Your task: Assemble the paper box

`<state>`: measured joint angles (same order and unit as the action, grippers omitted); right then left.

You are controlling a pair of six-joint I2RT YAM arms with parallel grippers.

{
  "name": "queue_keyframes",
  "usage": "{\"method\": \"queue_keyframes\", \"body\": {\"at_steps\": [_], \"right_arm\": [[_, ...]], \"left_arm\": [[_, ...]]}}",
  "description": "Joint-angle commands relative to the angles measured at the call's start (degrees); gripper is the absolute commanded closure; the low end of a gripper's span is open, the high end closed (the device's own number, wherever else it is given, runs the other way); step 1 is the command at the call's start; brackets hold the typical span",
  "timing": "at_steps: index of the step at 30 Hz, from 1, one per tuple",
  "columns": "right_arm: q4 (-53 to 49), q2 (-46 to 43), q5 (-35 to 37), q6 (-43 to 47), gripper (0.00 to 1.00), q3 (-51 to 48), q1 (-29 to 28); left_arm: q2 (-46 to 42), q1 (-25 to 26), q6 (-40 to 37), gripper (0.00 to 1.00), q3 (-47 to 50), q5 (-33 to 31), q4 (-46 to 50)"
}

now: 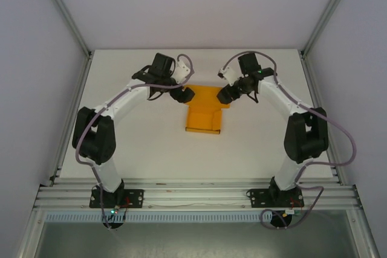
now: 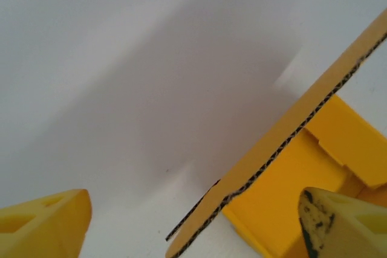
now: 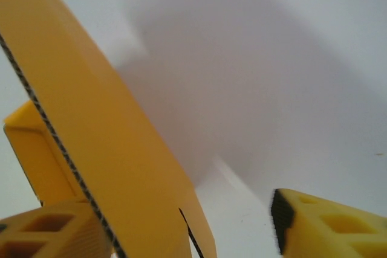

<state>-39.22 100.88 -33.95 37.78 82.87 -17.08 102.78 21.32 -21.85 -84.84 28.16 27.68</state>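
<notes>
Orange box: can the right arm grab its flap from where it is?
Probably yes. The right gripper is open, and a raised flap of the paper box stands between its fingers, with nothing else in the way.

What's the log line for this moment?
paper box: partly folded | left gripper: open around raised flap | right gripper: open around raised flap

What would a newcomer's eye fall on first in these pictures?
The bright orange paper box at the middle of the white table catches the eye first: a shallow tray with a flap at its far end. Next come the left gripper and the right gripper, both open, one on either side of that flap.
</notes>
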Motion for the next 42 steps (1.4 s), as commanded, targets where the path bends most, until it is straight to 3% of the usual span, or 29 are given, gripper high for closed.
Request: {"method": "queue_keyframes", "body": {"at_steps": [1, 3, 6, 11, 12, 13, 16, 20, 23, 28, 30, 39, 42], "right_arm": [[-7.7, 1.9, -0.2, 4.4, 0.49, 3.0, 0.1], [-7.7, 2.5, 0.2, 4.0, 0.61, 3.6, 0.3], [-7.8, 2.8, 0.9, 3.6, 0.68, 3.8, 0.4], [-8.1, 2.8, 1.4, 3.3, 0.80, 3.9, 0.5], [-8.5, 2.9, 1.4, 3.3, 0.84, 4.0, 0.5], [-8.8, 2.9, 1.7, 3.2, 0.88, 4.2, 0.5], [-9.3, 2.9, 3.4, 2.3, 0.96, 4.8, 0.5], [-7.7, 2.0, 4.9, -1.0, 0.97, 5.0, 0.5], [-1.8, -0.3, 6.3, -7.9, 0.97, 3.1, 0.5], [9.5, -3.9, 10.3, -27.2, 0.97, -0.6, -1.1], [11.9, -5.2, 12.0, -30.2, 0.97, -2.7, -3.0], [11.4, -5.0, 19.5, -30.8, 0.96, -4.9, -4.0], [11.3, -4.5, 20.1, -30.9, 0.85, -5.0, -3.9]], "left_arm": [[3.8, -0.3, -8.2, 0.20, -5.2, 2.1, 9.4], [5.6, -0.3, -10.1, 0.25, -7.2, 2.2, 11.9], [7.7, -0.3, -10.8, 0.39, -9.4, 1.4, 13.2], [9.2, -0.3, -10.7, 0.78, -11.6, 1.6, 14.3], [9.3, -0.3, -10.8, 0.94, -11.6, 1.9, 14.3], [9.3, -0.1, -10.1, 1.00, -11.5, 1.7, 14.0], [8.5, -0.1, -8.5, 1.00, -10.8, 1.1, 13.3], [5.6, 0.3, -3.9, 1.00, -7.4, -1.2, 9.1], [2.4, 0.8, 2.5, 1.00, -4.5, -5.0, 4.2], [-0.8, 1.9, 15.4, 1.00, -0.7, -6.6, -3.1], [-1.2, 2.9, 17.9, 1.00, 0.8, -7.9, -4.9], [-0.5, 4.0, 19.6, 1.00, 1.6, -13.0, -3.8], [-0.6, 4.0, 19.4, 1.00, 2.5, -12.9, -4.1]]}}
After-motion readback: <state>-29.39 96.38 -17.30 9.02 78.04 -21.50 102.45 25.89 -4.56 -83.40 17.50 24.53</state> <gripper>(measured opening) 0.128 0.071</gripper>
